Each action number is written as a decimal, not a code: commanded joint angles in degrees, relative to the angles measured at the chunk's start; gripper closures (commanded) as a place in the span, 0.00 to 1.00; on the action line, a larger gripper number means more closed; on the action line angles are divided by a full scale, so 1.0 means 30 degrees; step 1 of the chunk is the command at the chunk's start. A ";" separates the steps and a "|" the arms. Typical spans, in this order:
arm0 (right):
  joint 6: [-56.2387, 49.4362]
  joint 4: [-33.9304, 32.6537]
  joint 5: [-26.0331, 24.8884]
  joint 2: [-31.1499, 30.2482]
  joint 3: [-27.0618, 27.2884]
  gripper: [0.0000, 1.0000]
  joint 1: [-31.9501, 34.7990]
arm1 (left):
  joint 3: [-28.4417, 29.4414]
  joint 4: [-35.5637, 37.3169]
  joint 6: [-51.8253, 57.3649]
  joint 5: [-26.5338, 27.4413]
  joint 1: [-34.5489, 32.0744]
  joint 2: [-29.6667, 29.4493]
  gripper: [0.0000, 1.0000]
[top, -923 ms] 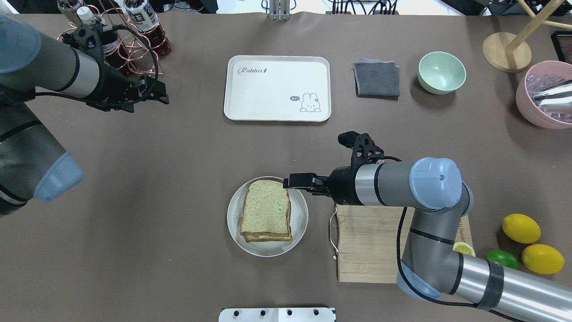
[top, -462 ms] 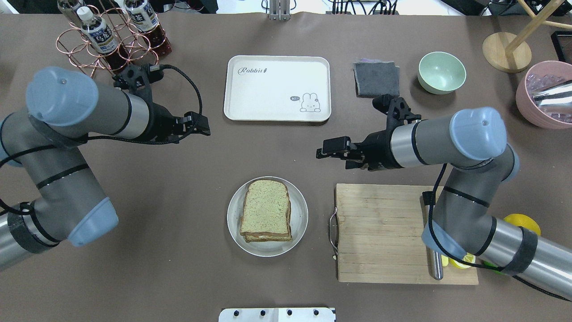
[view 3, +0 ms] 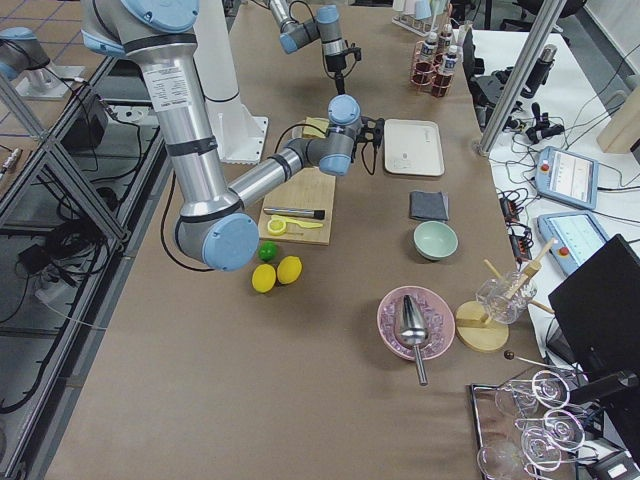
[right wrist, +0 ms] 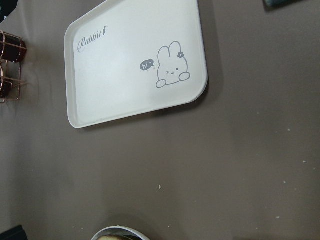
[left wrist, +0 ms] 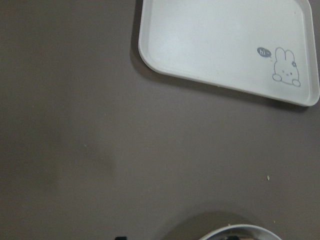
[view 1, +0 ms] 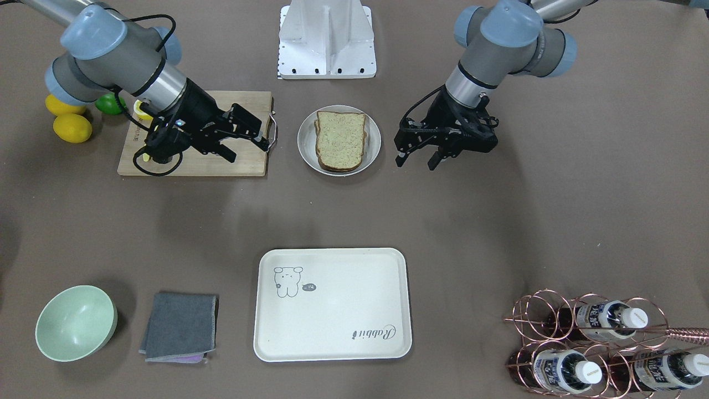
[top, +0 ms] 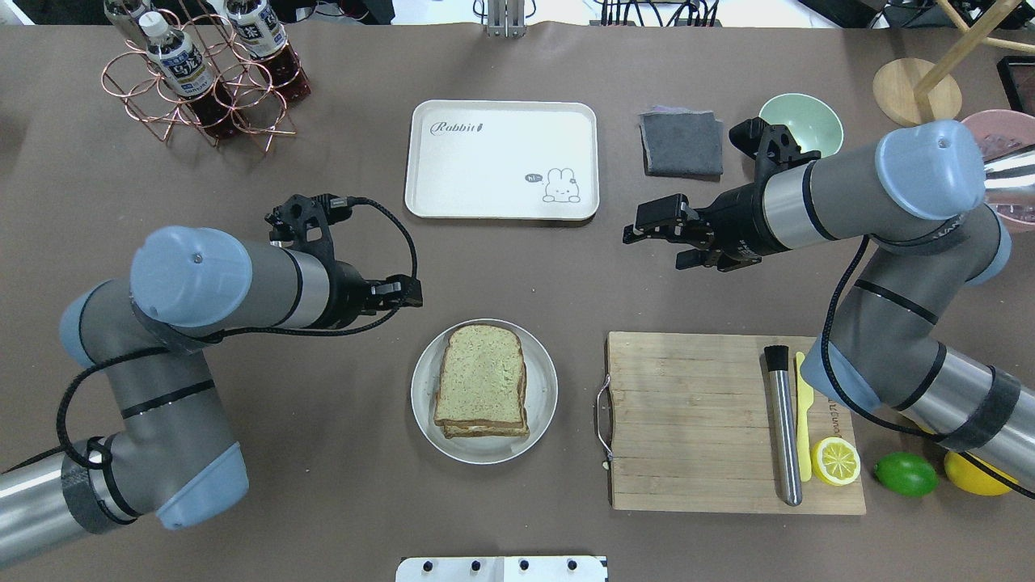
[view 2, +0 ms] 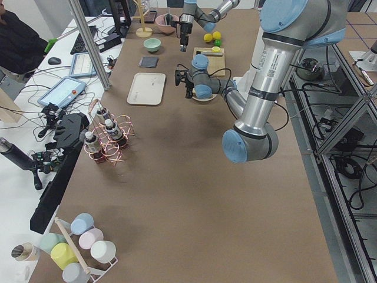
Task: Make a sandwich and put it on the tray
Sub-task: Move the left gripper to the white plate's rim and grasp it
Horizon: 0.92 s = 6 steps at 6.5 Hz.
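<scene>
Having been withdrawn from the plate (top: 543, 386), the right gripper (view 1: 249, 151) is held jaws apart. The left gripper (view 1: 414, 164), likewise apart, is brought beside the finished sandwich (top: 482, 380) near the robot's table edge. The tray (top: 501, 153) is not yet loaded.

The surface (top: 323, 501) carries one cream rectangular tray (top: 501, 162), one round white plate (top: 543, 404), one wooden cutting board (top: 687, 420), two yellow lemons (view 1: 72, 128), one green lime (top: 906, 474) and three capped bottles (top: 174, 61).

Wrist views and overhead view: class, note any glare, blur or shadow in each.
Left wrist view: a faint sheen on the tray; the plate rim at the bottom edge is blurred. Right wrist view: the tray's print is crisp. Overhead view: soft-edged shadows darken the table; the sandwich is sharp.
</scene>
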 commanded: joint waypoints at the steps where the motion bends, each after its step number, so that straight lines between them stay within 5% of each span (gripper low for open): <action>1: -0.0027 0.0030 0.0046 -0.0356 0.0049 0.00 0.0180 | 0.0120 -0.0194 -0.0221 0.1656 0.1796 0.0121 0.29; 3: 0.0002 0.0030 -0.0129 -0.0415 0.0020 0.00 0.0180 | 0.0381 -0.0457 -0.0515 0.2104 0.2096 0.0297 0.34; 4: 0.0003 0.0030 -0.0246 -0.0415 0.0049 0.00 0.0180 | 0.0645 -0.0516 -0.0515 0.2104 0.2126 0.0297 0.44; 6: 0.0003 0.0030 -0.0247 -0.0415 0.0049 0.00 0.0180 | 0.1230 -0.1331 -0.0573 0.2133 0.2184 0.0326 0.45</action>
